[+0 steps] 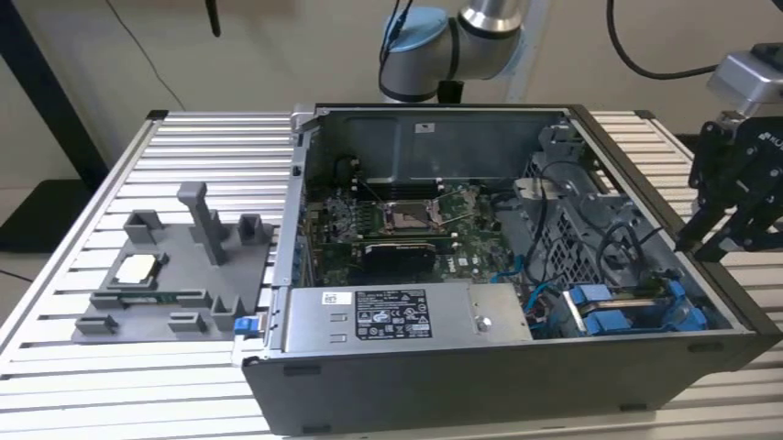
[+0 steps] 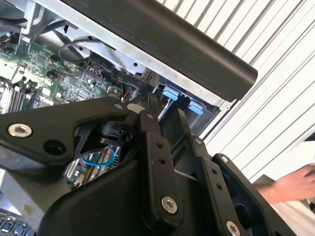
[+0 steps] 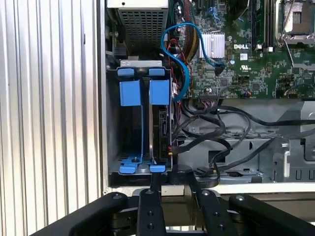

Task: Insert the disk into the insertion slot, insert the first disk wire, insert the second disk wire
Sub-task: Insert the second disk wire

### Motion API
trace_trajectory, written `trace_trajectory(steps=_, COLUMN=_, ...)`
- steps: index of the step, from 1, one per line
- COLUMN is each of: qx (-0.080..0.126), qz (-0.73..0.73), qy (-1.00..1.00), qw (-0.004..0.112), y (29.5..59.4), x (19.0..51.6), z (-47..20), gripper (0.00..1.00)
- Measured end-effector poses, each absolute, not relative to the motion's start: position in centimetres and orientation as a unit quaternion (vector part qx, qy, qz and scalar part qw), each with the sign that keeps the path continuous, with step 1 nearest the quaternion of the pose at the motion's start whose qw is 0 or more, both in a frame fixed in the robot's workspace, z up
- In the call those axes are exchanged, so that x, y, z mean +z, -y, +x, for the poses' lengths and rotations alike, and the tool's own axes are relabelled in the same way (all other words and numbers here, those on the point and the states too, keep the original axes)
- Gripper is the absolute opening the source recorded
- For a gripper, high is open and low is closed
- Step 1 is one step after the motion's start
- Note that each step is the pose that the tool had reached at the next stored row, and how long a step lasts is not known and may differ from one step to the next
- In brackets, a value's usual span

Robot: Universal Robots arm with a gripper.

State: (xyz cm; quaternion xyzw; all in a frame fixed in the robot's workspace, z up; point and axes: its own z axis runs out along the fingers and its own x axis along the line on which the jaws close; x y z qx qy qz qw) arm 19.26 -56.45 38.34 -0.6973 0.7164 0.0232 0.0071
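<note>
Two fingers (image 3: 150, 209) spread near the insertion slot (image 3: 129, 142); white label (image 1: 391, 313) on power-supply box (image 1: 492, 323)

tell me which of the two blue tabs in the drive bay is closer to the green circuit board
The blue tab beside the looped blue cable; the other tab sits by the case's outer wall.

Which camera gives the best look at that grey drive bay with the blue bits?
The first wrist view: the insertion slot faces it squarely, open along its length. The exterior view shows it at a slant, farther off; in the second wrist view its blue tabs peek out.
</note>
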Motion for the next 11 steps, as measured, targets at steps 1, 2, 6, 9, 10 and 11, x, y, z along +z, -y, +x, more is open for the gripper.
trace_trajectory(steps=1, qx=0.024, qz=-0.697, qy=-0.716, qw=0.009, y=56.45, x=38.31, z=19.28, gripper=0.33)
trace_trajectory(steps=2, qx=0.025, qz=-0.697, qy=-0.716, qw=0.012, y=56.45, x=38.26, z=19.30, gripper=0.33)
trace_trajectory(steps=6, qx=0.034, qz=-0.697, qy=-0.716, qw=0.024, y=56.45, x=38.06, z=19.38, gripper=0.33)
trace_trajectory(steps=9, qx=0.042, qz=-0.697, qy=-0.715, qw=0.032, y=56.45, x=37.89, z=19.45, gripper=0.33)
trace_trajectory(steps=10, qx=0.043, qz=-0.697, qy=-0.715, qw=0.035, y=56.45, x=37.82, z=19.46, gripper=0.33)
trace_trajectory(steps=11, qx=0.045, qz=-0.697, qy=-0.715, qw=0.037, y=56.45, x=37.76, z=19.47, gripper=0.33)
